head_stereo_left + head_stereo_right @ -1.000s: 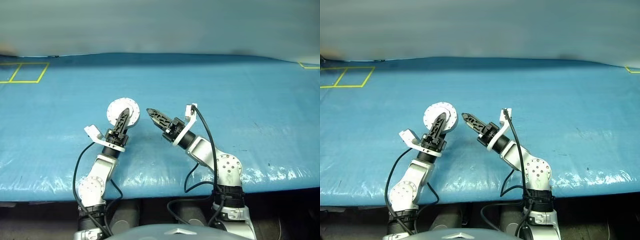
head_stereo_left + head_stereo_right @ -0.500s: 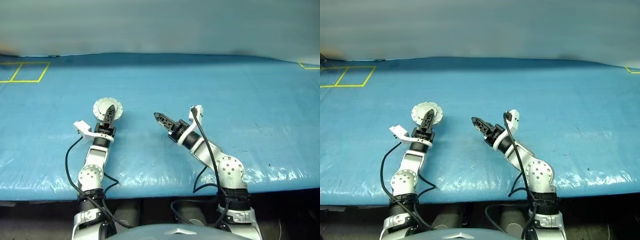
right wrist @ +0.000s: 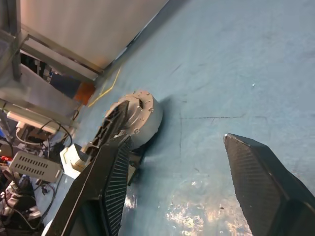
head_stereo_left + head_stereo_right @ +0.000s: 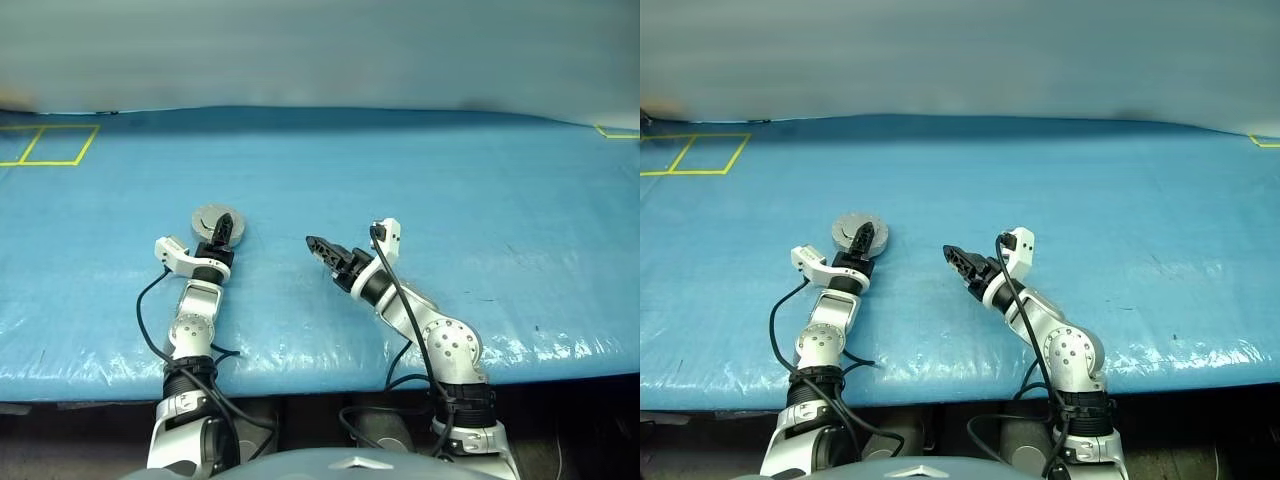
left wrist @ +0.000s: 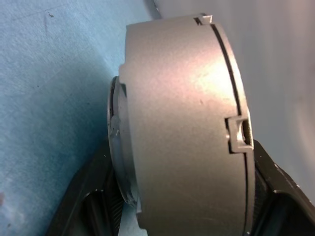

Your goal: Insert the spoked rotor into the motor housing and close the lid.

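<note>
The motor housing [image 4: 214, 221], a short round silver can, lies low over the blue table [image 4: 450, 200] at the left. Its lid [image 4: 207, 216] is closed on it, plain grey face up; the seam shows in the left wrist view. My left gripper [image 4: 222, 231] is shut on the motor housing [image 5: 182, 128], one finger [image 5: 93, 196] against its underside and the other across the lid. My right gripper [image 4: 316, 243] hovers open a hand's width to the right, nothing between its fingers [image 3: 103, 187]. The spoked rotor is hidden.
Yellow tape squares [image 4: 50, 145] mark the table's far left corner, and a yellow corner [image 4: 615, 130] the far right. A pale wall stands behind the table. Racks and cables [image 3: 29, 167] stand beyond the table's left end.
My left gripper has carried the housing left and down, tipping it from face-on to nearly flat over the table. My right gripper has sunk a little.
</note>
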Controlling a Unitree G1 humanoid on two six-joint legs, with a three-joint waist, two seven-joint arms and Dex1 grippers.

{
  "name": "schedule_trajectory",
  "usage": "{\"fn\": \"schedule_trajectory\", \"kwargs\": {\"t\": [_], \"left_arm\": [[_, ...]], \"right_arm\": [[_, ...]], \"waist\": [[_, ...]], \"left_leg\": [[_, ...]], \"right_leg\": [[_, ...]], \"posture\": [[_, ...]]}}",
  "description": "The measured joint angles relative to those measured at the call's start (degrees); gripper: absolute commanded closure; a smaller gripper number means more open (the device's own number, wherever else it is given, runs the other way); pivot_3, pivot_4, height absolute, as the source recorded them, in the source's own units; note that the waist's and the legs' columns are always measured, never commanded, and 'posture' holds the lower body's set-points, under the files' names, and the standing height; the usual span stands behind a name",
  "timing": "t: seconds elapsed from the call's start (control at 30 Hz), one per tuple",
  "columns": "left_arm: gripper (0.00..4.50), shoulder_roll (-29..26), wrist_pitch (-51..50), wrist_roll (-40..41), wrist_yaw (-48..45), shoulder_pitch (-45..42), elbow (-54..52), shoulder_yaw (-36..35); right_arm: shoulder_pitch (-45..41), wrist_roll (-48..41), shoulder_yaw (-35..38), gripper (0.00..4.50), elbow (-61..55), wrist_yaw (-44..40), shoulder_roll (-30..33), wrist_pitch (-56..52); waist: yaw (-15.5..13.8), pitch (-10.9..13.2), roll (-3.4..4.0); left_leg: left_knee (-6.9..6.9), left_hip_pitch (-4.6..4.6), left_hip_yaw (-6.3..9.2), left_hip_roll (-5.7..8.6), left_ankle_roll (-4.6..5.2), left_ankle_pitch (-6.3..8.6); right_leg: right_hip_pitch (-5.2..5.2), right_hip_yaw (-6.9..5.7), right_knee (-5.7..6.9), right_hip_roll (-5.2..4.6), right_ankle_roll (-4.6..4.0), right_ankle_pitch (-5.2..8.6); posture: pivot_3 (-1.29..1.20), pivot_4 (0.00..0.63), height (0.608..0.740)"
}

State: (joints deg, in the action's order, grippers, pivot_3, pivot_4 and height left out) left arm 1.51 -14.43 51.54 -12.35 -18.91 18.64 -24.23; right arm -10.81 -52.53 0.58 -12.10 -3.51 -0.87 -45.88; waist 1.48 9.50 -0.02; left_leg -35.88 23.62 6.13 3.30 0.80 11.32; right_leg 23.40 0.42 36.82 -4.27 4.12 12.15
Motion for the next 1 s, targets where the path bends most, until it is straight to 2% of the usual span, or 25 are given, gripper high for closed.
{"fn": "schedule_trajectory", "kwargs": {"t": [0.03, 0.07, 0.23, 0.5, 0.67, 0.73, 0.8, 0.9, 1.0], "left_arm": [[0.07, -0.1, -0.1, -0.1, 0.2, -0.1, -0.2, 0.0], [0.02, -0.1, -0.1, -0.4, 0.5, -0.1, -0.6, 0.1], [0.02, -2.4, 2.9, -3.4, 5.2, 0.0, -0.9, -1.6], [0.02, -10.2, 8.6, -3.6, 10.0, 2.5, -1.1, -13.6], [0.02, -11.6, 6.3, -3.1, 7.6, 6.8, -7.8, -13.0], [0.02, -12.4, 5.4, -4.1, 6.4, 9.1, -13.1, -10.5], [0.02, -13.3, 5.1, -9.0, 5.4, 12.0, -20.5, -5.0], [0.02, -15.0, 5.1, -18.5, 3.4, 16.3, -29.9, 6.4], [0.02, -14.2, 4.9, -26.4, 2.9, 18.5, -33.8, 15.9]], "right_arm": [[0.0, 0.2, 0.0, 1.34, 0.0, 0.0, -0.2, -0.1], [0.0, 0.3, 0.0, 1.34, 0.0, 0.0, -0.3, -0.2], [0.0, 0.9, -0.2, 1.34, 0.1, -0.4, -0.5, -0.9], [0.0, 1.7, 0.0, 1.34, 0.7, -1.5, -1.2, -1.0], [0.0, 3.4, -0.8, 1.34, 0.5, -2.8, -0.8, -0.8], [0.1, 6.6, -2.5, 1.34, -0.7, -3.4, 1.1, 0.8], [0.7, 12.1, -4.9, 1.34, -2.9, -4.0, 3.9, 4.2], [2.6, 21.7, -7.9, 1.34, -4.8, -2.4, 5.5, 11.2], [4.4, 30.6, -9.5, 1.34, -4.9, 1.0, 5.9, 16.7]], "waist": [[0.1, 0.0, 0.02], [0.1, -0.1, 0.04], [1.2, -0.1, 0.06], [1.0, -0.1, 0.04], [0.2, -0.1, -0.03], [0.2, -0.1, -0.03], [-0.1, -0.1, -0.03], [-0.3, -0.1, -0.03], [-0.2, -0.1, -0.02]], "left_leg": [[0.0, -0.04, 0.0, -0.03, 0.0, 0.0], [0.0, -0.07, 0.0, -0.06, -0.02, -0.01], [-0.03, -0.13, -0.01, -0.29, -0.04, -0.03], [0.04, -0.01, -0.06, -0.84, -0.22, 0.07], [-0.07, 0.08, -0.1, -0.78, -0.24, 0.07], [-0.07, 0.08, -0.14, -0.79, -0.25, 0.08], [-0.01, 0.04, -0.15, -0.78, -0.27, 0.09], [0.17, 0.04, -0.26, -0.78, -0.3, 0.11], [0.32, 0.02, -0.45, -0.87, -0.32, 0.09]], "right_leg": [[-0.03, 0.01, 0.0, 0.03, -0.06, 0.01], [-0.04, 0.03, 0.0, 0.06, -0.14, 0.0], [0.04, 0.15, 0.02, 0.37, -0.44, -0.08], [0.23, 0.17, -0.02, 0.79, -0.5, -0.24], [0.11, 0.27, -0.38, 0.74, -0.51, -0.25], [0.1, 0.28, -0.53, 0.73, -0.55, -0.31], [0.11, 0.28, -0.7, 0.73, -0.55, -0.33], [0.05, 0.38, -0.79, 0.72, -0.61, -0.37], [0.23, 0.46, -0.78, 0.76, -0.82, -0.49]], "posture": [[0.0, 0.15, 0.74], [0.0, 0.15, 0.74], [0.0, 0.15, 0.74], [0.0, 0.15, 0.74], [0.0, 0.15, 0.74], [0.0, 0.15, 0.74], [0.0, 0.15, 0.74], [0.0, 0.15, 0.74], [0.0, 0.15, 0.74]]}}
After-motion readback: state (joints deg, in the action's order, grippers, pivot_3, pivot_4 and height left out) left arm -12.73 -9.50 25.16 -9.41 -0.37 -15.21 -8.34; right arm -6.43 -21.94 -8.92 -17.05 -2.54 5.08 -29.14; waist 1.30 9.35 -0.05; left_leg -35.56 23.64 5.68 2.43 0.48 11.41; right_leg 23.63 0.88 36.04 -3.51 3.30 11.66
